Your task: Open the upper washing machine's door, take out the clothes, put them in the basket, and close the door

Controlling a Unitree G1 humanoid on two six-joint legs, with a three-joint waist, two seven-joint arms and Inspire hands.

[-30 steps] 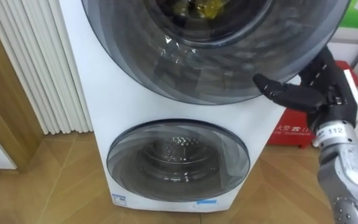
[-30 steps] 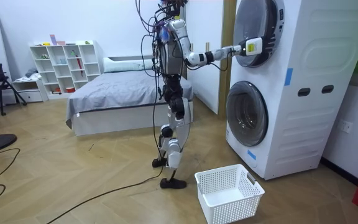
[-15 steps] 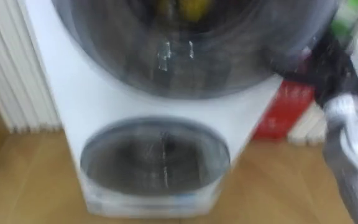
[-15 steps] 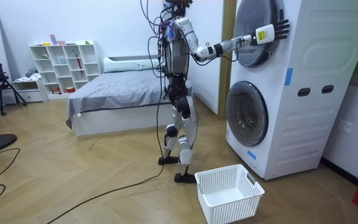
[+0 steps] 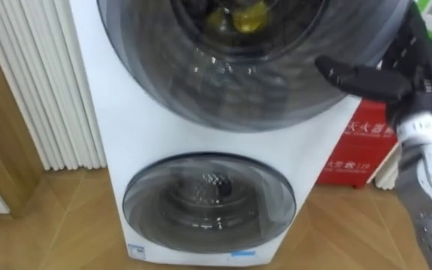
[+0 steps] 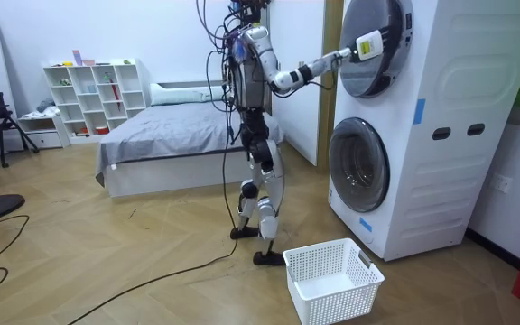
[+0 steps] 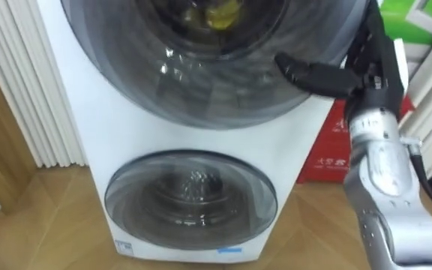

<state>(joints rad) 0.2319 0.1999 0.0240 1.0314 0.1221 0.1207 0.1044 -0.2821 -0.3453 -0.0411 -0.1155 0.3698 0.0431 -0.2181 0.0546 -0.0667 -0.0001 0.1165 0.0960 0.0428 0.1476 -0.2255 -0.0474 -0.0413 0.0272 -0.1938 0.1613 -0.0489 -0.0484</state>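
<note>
Some yellow clothes [image 5: 238, 16] lie in the upper drum, behind the glass of the upper door [image 5: 231, 90], and the top edge cuts them off. The right hand [image 5: 400, 79] rests at that door's right rim with the arm stretched forward and up. Its thumb reaches straight across the glass and its fingers point straight up, tips out of frame. Below is the lower door [image 5: 208, 202] of the white washing machine [image 5: 126, 127]. A white laundry basket [image 6: 332, 280] stands on the floor by the robot's feet.
</note>
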